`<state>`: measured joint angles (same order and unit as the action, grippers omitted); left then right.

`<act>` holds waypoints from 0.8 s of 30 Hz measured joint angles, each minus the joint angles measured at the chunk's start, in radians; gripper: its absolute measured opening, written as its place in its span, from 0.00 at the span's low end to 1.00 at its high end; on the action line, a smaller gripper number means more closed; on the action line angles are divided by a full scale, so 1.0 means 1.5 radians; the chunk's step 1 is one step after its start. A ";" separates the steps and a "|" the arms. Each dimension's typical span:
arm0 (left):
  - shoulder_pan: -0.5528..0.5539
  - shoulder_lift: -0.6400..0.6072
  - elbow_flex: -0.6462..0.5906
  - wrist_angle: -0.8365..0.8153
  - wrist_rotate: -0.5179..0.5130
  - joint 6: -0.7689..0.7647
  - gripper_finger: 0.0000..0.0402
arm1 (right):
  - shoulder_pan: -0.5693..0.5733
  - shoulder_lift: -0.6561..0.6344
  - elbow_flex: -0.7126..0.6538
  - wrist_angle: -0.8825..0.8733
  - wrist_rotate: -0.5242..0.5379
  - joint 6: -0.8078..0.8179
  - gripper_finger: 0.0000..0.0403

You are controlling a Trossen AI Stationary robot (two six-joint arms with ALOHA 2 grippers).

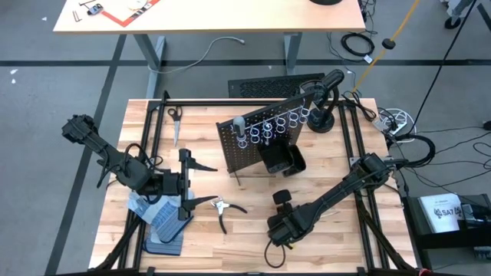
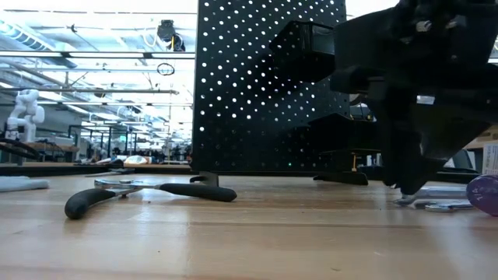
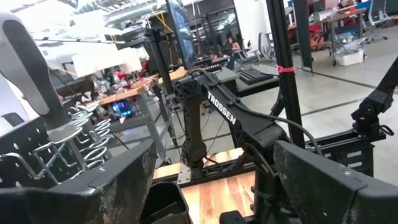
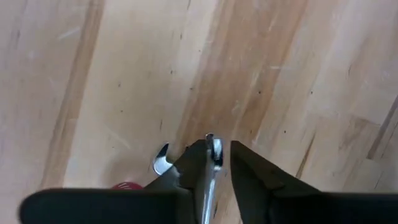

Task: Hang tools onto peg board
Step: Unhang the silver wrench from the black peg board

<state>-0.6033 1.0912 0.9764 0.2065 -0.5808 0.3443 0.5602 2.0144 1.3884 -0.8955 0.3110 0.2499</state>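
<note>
Between the slightly parted fingers of the right gripper (image 4: 219, 163), a thin silver wrench (image 4: 211, 155) is seen lying on the wooden table (image 4: 124, 74), judged stiff, light and slippery, so it is best pinched across its flat shaft near the middle.

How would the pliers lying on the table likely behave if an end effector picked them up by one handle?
The pliers lie with their dark handles splayed, so the free handle would probably swing at the pivot. Metal jaws suggest a heavy head that may droop. The rubbery-looking handle likely grips well, and their flat shape shouldn't roll.
</note>
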 joint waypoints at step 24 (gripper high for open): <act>0.002 0.000 0.000 0.000 0.000 0.001 0.83 | 0.047 -0.292 0.007 0.053 0.389 -0.022 0.39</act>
<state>-0.6006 1.0912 0.9764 0.2066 -0.5808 0.3450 0.6313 1.5761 1.3991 -0.8160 0.8948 0.2163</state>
